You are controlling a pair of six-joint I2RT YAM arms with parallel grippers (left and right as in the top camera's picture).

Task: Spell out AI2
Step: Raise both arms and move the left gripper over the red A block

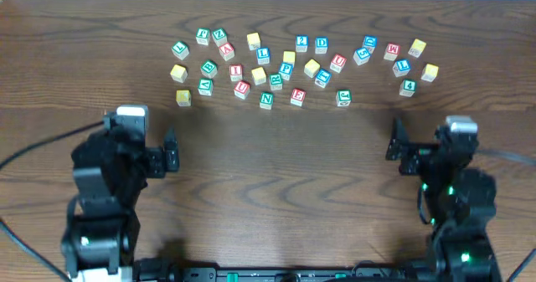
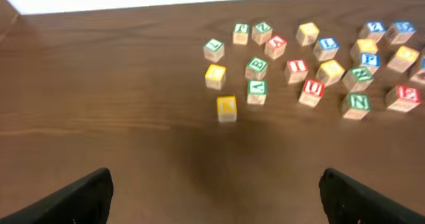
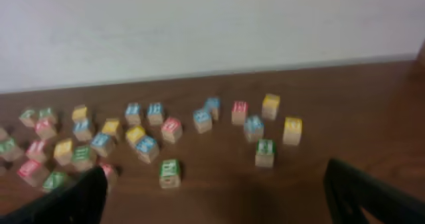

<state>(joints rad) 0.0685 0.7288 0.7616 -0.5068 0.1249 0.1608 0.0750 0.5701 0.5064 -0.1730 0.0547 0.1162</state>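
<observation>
The red A cube [image 1: 226, 52] [image 2: 275, 46] lies in the left part of the block cluster at the far side of the table. The red I cube [image 1: 236, 72] [image 2: 296, 69] sits just in front of it. Further right, in the back row, is the blue 2 cube [image 1: 301, 43] [image 2: 374, 30]. My left gripper [image 1: 172, 151] [image 2: 214, 183] hovers open and empty over bare wood, well short of the blocks. My right gripper [image 1: 394, 139] [image 3: 216, 174] is also open and empty on the right. The right wrist view is too blurred to read letters.
Many other letter cubes surround these, among them a red U [image 1: 242, 89], a red E [image 1: 297, 97], a blue D [image 1: 322, 44] and a green N [image 1: 266, 99]. A yellow cube [image 1: 182, 97] lies nearest my left gripper. A white wall [image 3: 212, 24] rises behind the table.
</observation>
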